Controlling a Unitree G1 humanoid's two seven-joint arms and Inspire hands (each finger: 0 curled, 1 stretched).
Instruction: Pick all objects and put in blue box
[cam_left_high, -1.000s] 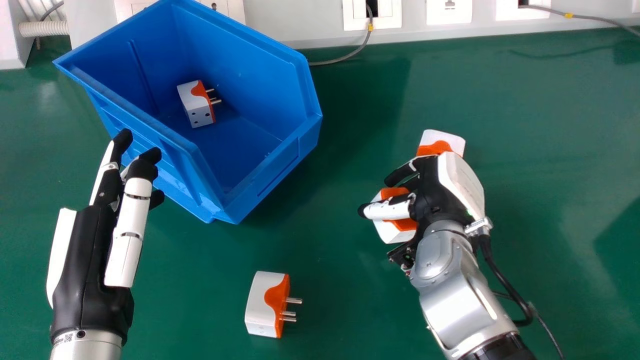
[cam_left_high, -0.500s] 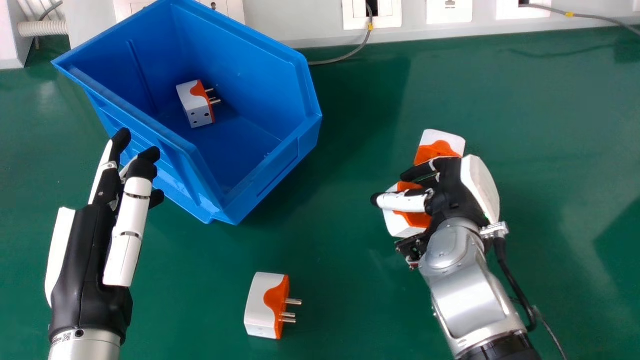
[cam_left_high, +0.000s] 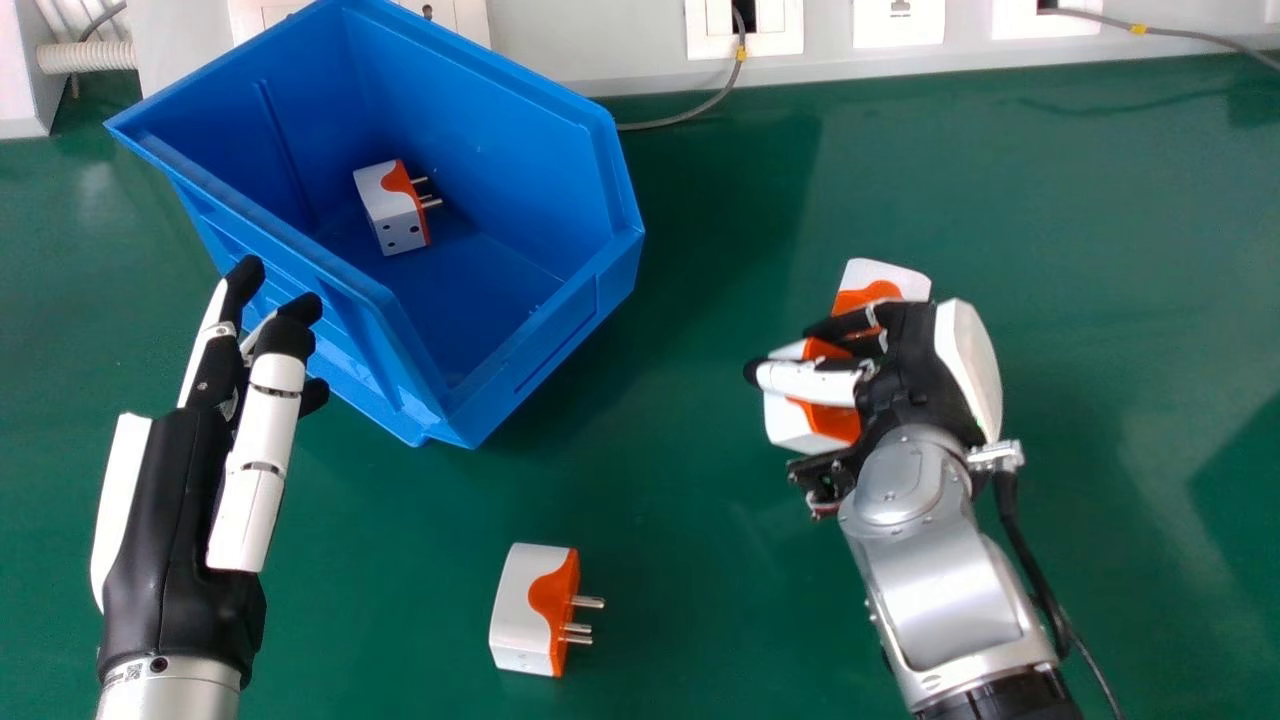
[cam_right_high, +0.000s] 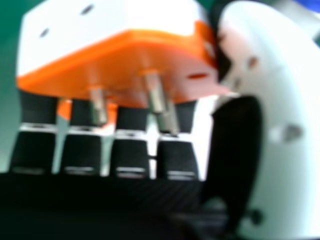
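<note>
In the head view my right hand (cam_left_high: 915, 370) is curled round a white and orange plug adapter (cam_left_high: 790, 422), which juts out on the hand's left side. Just beyond the knuckles lies a second adapter (cam_left_high: 888, 276), partly covered by the hand. The right hand view has my right hand (cam_right_high: 131, 155) with fingers and thumb against the held adapter (cam_right_high: 112, 65), its metal pins showing. Another adapter (cam_left_high: 525, 608) rests on the table at front centre, pins pointing right. One more adapter (cam_left_high: 392, 208) sits inside the blue box (cam_left_high: 540, 350). My left hand (cam_left_high: 175, 500) stays open, fingertips by the box's near left side.
A green table (cam_left_high: 1100, 250) extends to the right of the box. Along its back edge runs a pale panel with sockets (cam_left_high: 898, 22) and a grey cable (cam_left_high: 690, 115). A black cable (cam_left_high: 1035, 570) hangs beside my right forearm.
My right hand has moved to the right and then slightly away towards the back, the held adapter travelling with it. The left hand and the box have stayed in place.
</note>
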